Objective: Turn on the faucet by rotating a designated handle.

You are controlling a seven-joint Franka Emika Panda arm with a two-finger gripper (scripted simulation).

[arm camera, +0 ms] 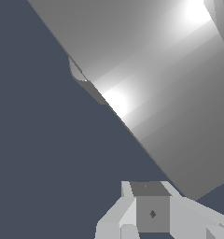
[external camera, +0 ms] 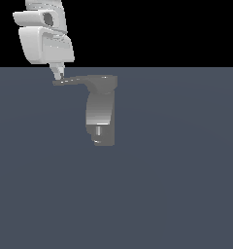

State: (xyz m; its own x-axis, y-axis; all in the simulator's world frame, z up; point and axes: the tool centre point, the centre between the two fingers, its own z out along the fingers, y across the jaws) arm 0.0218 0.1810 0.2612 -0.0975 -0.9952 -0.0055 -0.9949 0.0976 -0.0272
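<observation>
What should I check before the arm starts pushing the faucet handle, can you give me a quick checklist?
1. Gripper at the handle's pointed tip, away from the pivot: ok.
2. Fingertip touching the handle: cannot tell; in the exterior view they meet, but depth is unclear.
3. Jaws open or shut: cannot tell; the fingers look close together in both views.
4. Faucet upright, nothing else seen around it: ok.
5. Which side of the handle the gripper is on: cannot tell.

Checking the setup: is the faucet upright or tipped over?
Upright: the faucet body stands vertical, its handle sticking out sideways from the top.
</observation>
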